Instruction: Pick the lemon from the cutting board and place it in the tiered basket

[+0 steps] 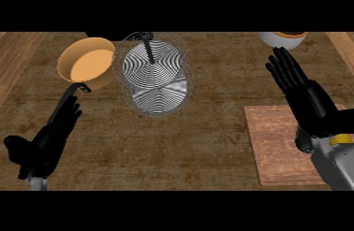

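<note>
The right hand (304, 92) stands over the far-left part of the cutting board (280, 146), its fingers straight and spread, pointing away toward the back of the counter (200, 146); it holds nothing. The lemon (340, 140) shows only as a small yellow patch at the picture's right edge, tucked just behind the wrist where black hand meets grey forearm — most of it is hidden, so I cannot tell exactly how it sits on the board. The left hand (45, 143) rests open near the lower left, fingers up, close to the handle of an orange pan (86, 64). The tiered basket (153, 73) (a wire frame with two round striped trays) stands at the back centre, just beside the pan and well apart from the board; a white cup (285, 38) sits at the far right.

As I judge it, the pick has not begun. The trouble lies in the placing of the hand: the fingers reach beyond the fruit, which lies under the wrist, so a downward move could knock the lemon and roll it off the board's right side; the forearm also screens it from view. On the carry, the wire rim and central post could catch the fingers — or the pan get nudged.
</note>
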Controlling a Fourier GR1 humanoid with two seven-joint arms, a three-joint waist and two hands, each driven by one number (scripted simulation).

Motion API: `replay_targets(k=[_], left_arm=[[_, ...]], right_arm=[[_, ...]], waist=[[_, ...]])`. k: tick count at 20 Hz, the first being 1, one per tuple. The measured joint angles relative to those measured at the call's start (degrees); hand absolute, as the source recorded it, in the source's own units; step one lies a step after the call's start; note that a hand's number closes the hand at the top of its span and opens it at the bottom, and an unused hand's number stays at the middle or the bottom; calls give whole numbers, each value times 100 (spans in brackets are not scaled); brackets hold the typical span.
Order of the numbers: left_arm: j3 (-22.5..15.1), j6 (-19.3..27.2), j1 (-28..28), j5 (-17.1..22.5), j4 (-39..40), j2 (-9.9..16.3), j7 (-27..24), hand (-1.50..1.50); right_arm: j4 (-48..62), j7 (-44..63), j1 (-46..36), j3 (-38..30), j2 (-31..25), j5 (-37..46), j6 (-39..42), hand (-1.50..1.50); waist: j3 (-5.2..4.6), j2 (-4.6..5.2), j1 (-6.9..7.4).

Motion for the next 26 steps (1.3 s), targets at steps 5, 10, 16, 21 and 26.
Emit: replay_targets(k=[5, 10, 16, 21, 26], left_arm=[[-195, -78, -178, -145, -22, -146, -263, 0], [-502, -301, -435, -176, 178, -378, -502, 0], [-476, -433, -808, -251, 872, -609, -839, 0], [-470, -474, -863, -314, 1152, -672, -1008, 0], [-520, -413, -892, -382, 1162, -736, -1007, 0]], right_arm=[[812, 14, 87, -705, -22, 40, -625, -150], [2065, 39, 16, -1246, 23, 394, -1691, -150], [2609, -689, -119, -1539, 127, 819, -2133, -150], [2186, 475, -39, -1046, -893, 1590, -2262, -150], [2077, 1919, 69, -250, -2167, 2334, -1466, -150]], waist=[[-89, 129, -28], [-117, 221, -1], [-121, 167, -14], [-150, 118, -87], [-190, 96, -79]])
